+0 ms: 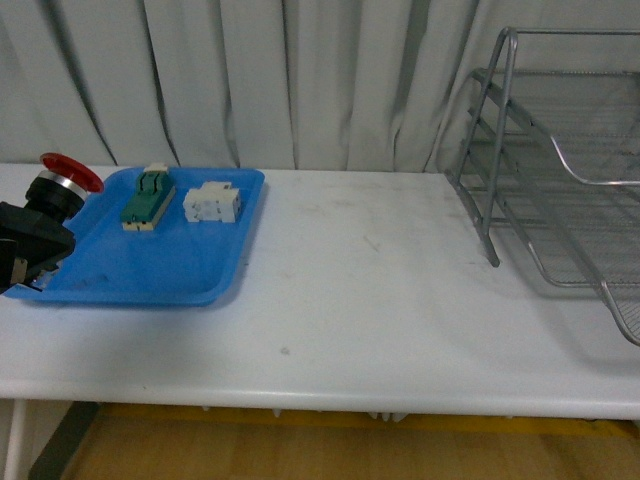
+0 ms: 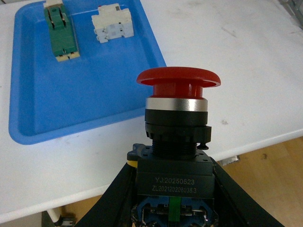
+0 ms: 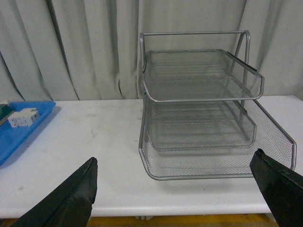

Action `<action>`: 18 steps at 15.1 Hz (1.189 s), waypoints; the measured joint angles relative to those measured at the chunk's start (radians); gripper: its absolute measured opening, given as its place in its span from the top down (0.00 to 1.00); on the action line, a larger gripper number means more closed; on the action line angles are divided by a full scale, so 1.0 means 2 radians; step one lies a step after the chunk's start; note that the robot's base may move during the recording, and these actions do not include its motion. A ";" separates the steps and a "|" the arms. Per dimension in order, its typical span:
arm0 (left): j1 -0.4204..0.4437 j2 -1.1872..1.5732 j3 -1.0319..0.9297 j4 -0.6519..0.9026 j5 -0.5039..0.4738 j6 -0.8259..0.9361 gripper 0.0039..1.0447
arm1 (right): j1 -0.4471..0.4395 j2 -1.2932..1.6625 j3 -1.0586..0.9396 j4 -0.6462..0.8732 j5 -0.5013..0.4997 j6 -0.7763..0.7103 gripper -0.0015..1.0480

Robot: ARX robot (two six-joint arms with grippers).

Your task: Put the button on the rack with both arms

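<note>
Your left end effector (image 2: 173, 203) is clamped on the button (image 2: 177, 118) by its black body, red cap up, beside the blue tray (image 2: 71, 104) at the left end of the table (image 1: 380, 290). Your right end effector (image 3: 175, 189) is spread wide and empty, facing the rack (image 3: 199, 118), well apart from the button.

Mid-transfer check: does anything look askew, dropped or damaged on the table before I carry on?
Nothing stands out. The button sits squarely in the left pincer. The green switch block and white breaker lie inside the blue tray. The rack stands upright, and the right pincer is open.
</note>
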 joint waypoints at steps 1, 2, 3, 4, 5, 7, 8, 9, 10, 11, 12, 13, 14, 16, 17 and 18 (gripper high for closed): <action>0.000 0.004 0.000 0.000 -0.001 0.000 0.66 | 0.000 0.000 0.000 0.000 0.000 0.000 0.06; 0.001 0.007 -0.001 0.001 -0.004 -0.001 0.66 | 0.000 0.000 0.000 0.000 0.000 0.000 0.06; 0.001 0.007 -0.002 0.003 -0.002 0.000 0.66 | 0.000 0.000 0.000 0.000 0.000 0.000 0.06; 0.000 0.007 -0.002 0.004 -0.002 0.000 0.66 | 0.000 0.000 0.000 0.000 0.000 0.000 0.06; 0.000 0.007 -0.002 0.005 -0.002 -0.001 0.66 | 0.000 0.000 0.000 0.000 0.000 0.000 0.06; -0.001 0.008 -0.002 0.007 -0.003 -0.001 0.66 | 0.000 0.000 0.000 0.000 0.000 0.000 0.06; -0.001 0.009 -0.002 0.007 -0.003 0.000 0.66 | 0.000 0.000 0.000 0.000 0.000 0.000 0.06; -0.003 0.009 -0.002 0.009 -0.003 -0.001 0.66 | 0.000 0.000 0.000 0.000 0.000 0.000 0.06; -0.003 0.010 -0.002 0.008 -0.003 -0.001 0.66 | 0.000 0.000 0.000 0.000 0.000 0.000 0.06; -0.003 0.010 -0.002 0.011 -0.003 0.000 0.66 | 0.000 0.000 0.000 0.000 0.000 0.000 0.06; -0.003 0.012 -0.002 0.011 -0.003 -0.001 0.66 | 0.000 0.000 0.000 -0.001 0.000 0.000 0.06; -0.005 0.013 -0.002 0.012 -0.003 0.000 0.66 | 0.000 0.000 0.000 0.000 0.000 0.000 0.06; -0.006 0.014 -0.002 0.012 -0.003 0.000 0.66 | 0.000 0.000 0.000 -0.001 0.000 0.000 0.06; -0.010 0.014 -0.003 0.012 -0.003 -0.001 0.66 | 0.000 0.000 0.000 0.001 0.001 0.000 0.06; -0.017 0.014 -0.002 0.012 -0.003 -0.002 0.66 | 0.000 0.000 0.000 -0.002 0.001 0.000 0.06; -0.024 0.015 -0.002 0.010 -0.002 -0.003 0.66 | 0.000 0.000 0.000 0.000 0.001 0.000 0.06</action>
